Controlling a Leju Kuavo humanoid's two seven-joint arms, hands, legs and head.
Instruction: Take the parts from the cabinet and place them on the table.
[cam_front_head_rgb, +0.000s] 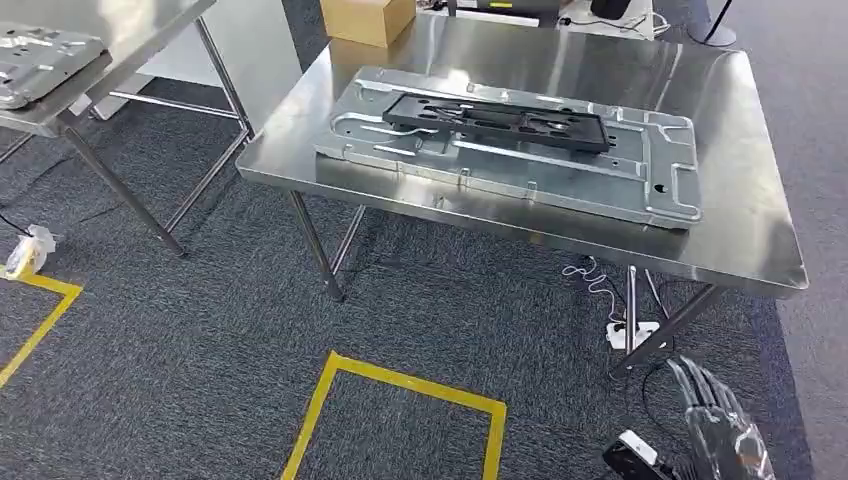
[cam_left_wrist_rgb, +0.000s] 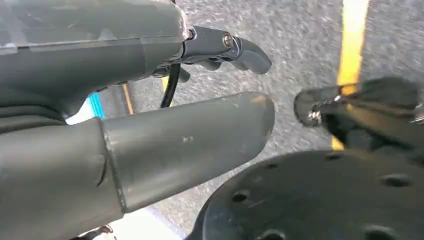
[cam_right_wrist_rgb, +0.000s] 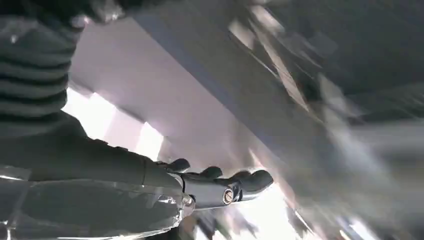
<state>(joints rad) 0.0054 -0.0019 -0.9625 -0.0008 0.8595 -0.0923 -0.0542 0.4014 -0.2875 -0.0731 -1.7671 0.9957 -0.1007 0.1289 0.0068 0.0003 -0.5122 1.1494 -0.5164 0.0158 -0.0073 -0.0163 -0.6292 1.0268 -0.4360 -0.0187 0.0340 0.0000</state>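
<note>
The right hand (cam_front_head_rgb: 722, 425) is hanging low beside the bench (cam_front_head_rgb: 760, 250), fingers apart and holding nothing; the left hand (cam_left_wrist_rgb: 150, 125) is likewise empty over the floor. The black part (cam_front_head_rgb: 497, 120) is lying on the metal plate (cam_front_head_rgb: 640, 180) on the bench. Turning away, the right hand is risking catching the bench's edge or the cables (cam_front_head_rgb: 640, 370) below.

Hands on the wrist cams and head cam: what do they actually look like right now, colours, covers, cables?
The left hand has a thick matte grey thumb, darker fingers with silver screws, and a black cable behind. The right hand shows a grey ribbed cover, dark fingers, a silver pivot screw and a clear glossy wrap, also seen in head view.
</note>
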